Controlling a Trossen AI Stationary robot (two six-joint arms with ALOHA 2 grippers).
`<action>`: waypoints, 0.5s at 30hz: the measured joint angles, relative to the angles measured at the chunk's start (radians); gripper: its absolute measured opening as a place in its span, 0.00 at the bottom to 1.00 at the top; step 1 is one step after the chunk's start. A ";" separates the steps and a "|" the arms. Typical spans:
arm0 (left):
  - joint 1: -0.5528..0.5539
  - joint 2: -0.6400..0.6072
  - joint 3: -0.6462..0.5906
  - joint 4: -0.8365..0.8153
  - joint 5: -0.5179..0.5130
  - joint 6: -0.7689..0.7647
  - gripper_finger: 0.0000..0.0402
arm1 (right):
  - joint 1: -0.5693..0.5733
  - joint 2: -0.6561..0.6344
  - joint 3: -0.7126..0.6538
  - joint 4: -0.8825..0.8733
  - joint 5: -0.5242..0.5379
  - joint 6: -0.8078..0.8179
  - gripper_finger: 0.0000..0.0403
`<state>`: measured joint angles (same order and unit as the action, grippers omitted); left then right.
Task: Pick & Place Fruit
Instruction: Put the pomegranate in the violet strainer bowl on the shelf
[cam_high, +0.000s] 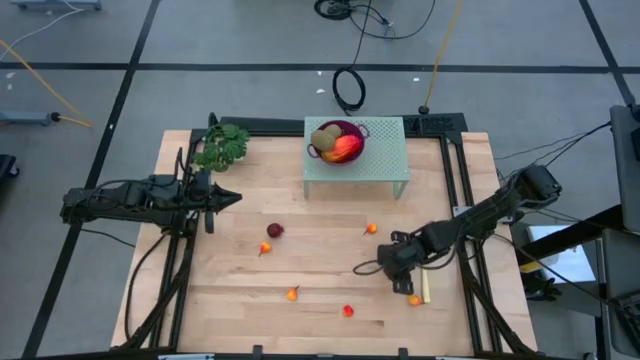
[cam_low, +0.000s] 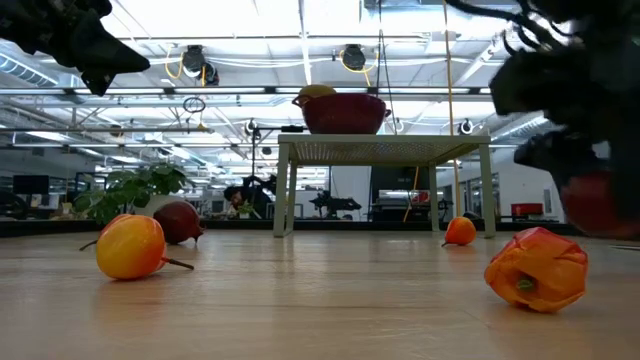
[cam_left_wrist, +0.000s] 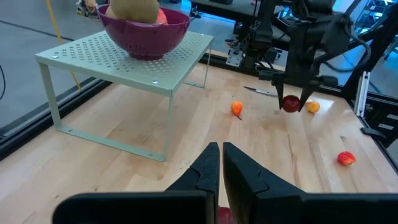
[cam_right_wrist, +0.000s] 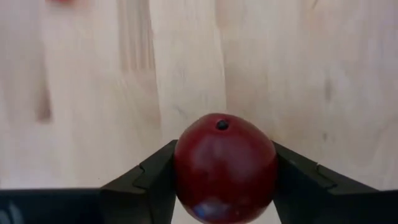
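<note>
Clamped between the right jaws (cam_right_wrist: 225, 186), a dark red round fruit (cam_right_wrist: 225, 167) is held just above the wooden counter (cam_high: 320, 300); carrying to the magenta bowl (cam_high: 340, 140) is judged next. Left jaws (cam_left_wrist: 221, 171) are pressed together, empty. Five small orange fruits and one dark red ball are counted loose.

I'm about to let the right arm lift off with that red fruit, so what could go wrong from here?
The right gripper holds the round dark red fruit only by its sides, so it may roll out during the lift. A small orange fruit and the knife lie right beside it and could get knocked. The bowl on the rack already looks full, so the fruit could tumble off.
</note>
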<state>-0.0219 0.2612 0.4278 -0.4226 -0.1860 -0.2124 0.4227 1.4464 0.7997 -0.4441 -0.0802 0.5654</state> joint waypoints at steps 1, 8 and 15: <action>0.000 0.000 0.000 0.000 0.000 0.000 0.05 | -0.008 -0.010 0.009 -0.001 0.000 0.003 0.49; 0.000 0.000 0.000 0.003 0.000 0.009 0.05 | -0.072 -0.071 0.107 0.008 0.055 -0.003 0.49; 0.000 0.000 0.000 0.009 -0.004 0.009 0.05 | -0.154 -0.099 0.224 0.014 0.198 -0.082 0.49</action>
<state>-0.0219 0.2615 0.4274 -0.4141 -0.1900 -0.2035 0.2692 1.3474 1.0239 -0.4304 0.1174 0.4833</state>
